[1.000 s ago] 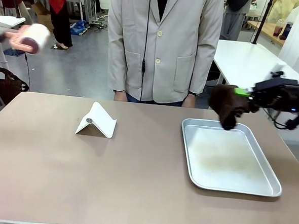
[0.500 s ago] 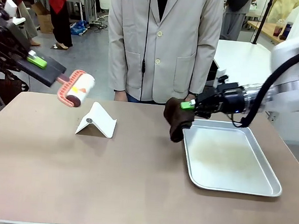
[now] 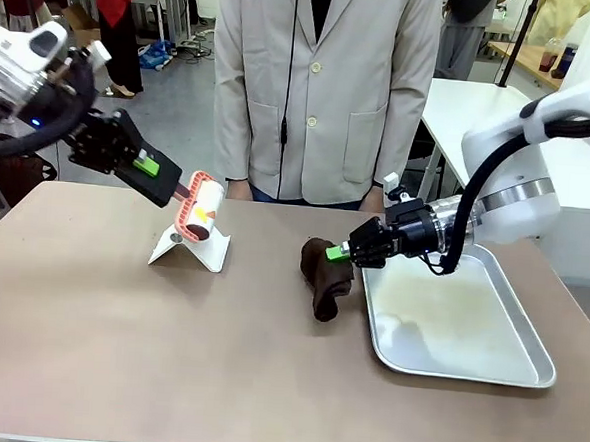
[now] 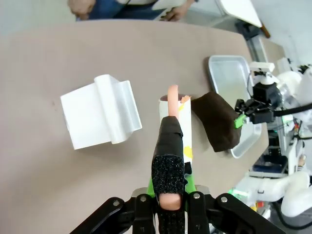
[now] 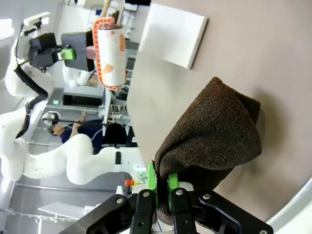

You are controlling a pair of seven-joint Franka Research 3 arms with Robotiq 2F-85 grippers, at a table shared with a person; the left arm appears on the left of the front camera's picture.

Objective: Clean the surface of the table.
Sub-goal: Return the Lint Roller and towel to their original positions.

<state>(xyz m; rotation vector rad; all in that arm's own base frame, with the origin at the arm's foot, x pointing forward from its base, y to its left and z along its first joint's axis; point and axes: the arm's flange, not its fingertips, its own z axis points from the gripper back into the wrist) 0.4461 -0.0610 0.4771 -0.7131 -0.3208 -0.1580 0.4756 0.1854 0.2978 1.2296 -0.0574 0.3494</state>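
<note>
My left gripper (image 3: 160, 176) clamped on a lint roller (image 3: 199, 210) above the white stand (image 3: 191, 241), my right gripper (image 3: 339, 252) pinching a brown cloth (image 3: 325, 274) above the table (image 3: 167, 343), beside the metal tray (image 3: 526, 367).

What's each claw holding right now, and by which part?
Left claw is shut on the lint roller by its handle. Right claw is shut on the brown cloth, pinching its top edge; the rest hangs above the table.
</note>
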